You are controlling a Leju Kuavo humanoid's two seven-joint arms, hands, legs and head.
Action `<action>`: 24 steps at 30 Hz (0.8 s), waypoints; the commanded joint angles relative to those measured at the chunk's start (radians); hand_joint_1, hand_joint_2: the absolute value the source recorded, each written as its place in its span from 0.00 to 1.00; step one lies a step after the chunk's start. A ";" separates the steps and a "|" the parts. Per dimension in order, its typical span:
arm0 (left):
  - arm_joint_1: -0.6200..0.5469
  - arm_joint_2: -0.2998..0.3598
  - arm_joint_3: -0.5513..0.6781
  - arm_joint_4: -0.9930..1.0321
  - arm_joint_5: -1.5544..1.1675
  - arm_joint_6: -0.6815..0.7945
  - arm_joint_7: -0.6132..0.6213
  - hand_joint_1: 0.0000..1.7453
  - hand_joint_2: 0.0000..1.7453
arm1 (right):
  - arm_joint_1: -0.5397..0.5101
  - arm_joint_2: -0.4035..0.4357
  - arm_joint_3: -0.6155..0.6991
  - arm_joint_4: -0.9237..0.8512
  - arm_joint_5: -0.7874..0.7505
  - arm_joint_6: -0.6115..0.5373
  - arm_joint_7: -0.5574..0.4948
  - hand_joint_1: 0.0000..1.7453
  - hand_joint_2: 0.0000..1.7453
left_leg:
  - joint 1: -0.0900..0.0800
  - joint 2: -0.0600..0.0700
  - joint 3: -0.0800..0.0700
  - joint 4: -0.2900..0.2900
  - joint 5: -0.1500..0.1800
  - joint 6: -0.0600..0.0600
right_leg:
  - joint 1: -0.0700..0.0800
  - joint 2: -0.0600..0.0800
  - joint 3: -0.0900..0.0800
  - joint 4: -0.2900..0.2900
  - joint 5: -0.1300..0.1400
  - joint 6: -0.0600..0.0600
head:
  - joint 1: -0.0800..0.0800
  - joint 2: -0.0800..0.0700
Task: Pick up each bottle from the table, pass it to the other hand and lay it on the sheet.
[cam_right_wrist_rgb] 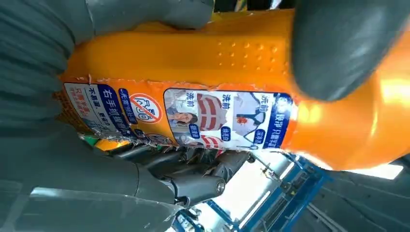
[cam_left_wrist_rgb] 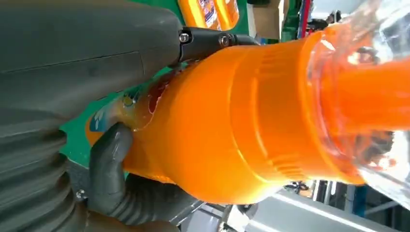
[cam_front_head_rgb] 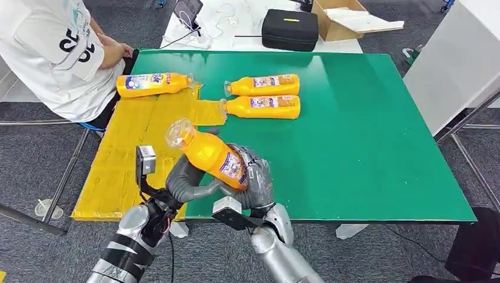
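An orange bottle [cam_front_head_rgb: 206, 152] with a clear cap hangs tilted over the near table edge, cap toward the yellow sheet [cam_front_head_rgb: 135, 141]. Both hands hold it. My left hand [cam_front_head_rgb: 187, 184] cradles its middle from below; up close its fingers [cam_left_wrist_rgb: 111, 159] curl against the bottle [cam_left_wrist_rgb: 232, 121]. My right hand [cam_front_head_rgb: 255, 184] wraps the labelled lower body [cam_right_wrist_rgb: 193, 63]. One more orange bottle [cam_front_head_rgb: 152, 84] lies on the sheet's far end. Two others [cam_front_head_rgb: 264, 85] [cam_front_head_rgb: 262, 107] lie side by side on the green table [cam_front_head_rgb: 365, 135].
A person in a white shirt [cam_front_head_rgb: 53, 53] sits at the table's far left corner, hand near the sheet. Behind the table stand a black case [cam_front_head_rgb: 290, 28] and a cardboard box [cam_front_head_rgb: 348, 20]. A white cabinet [cam_front_head_rgb: 454, 59] is at the right.
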 commanded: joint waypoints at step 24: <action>0.016 -0.037 0.050 -0.037 -0.013 0.102 -0.023 1.00 1.00 | -0.057 0.019 0.105 0.245 -0.053 0.095 0.059 0.92 1.00 | 0.000 0.000 0.004 0.000 -0.001 0.001 | 0.001 -0.002 0.004 -0.001 -0.002 -0.001 | 0.000 0.000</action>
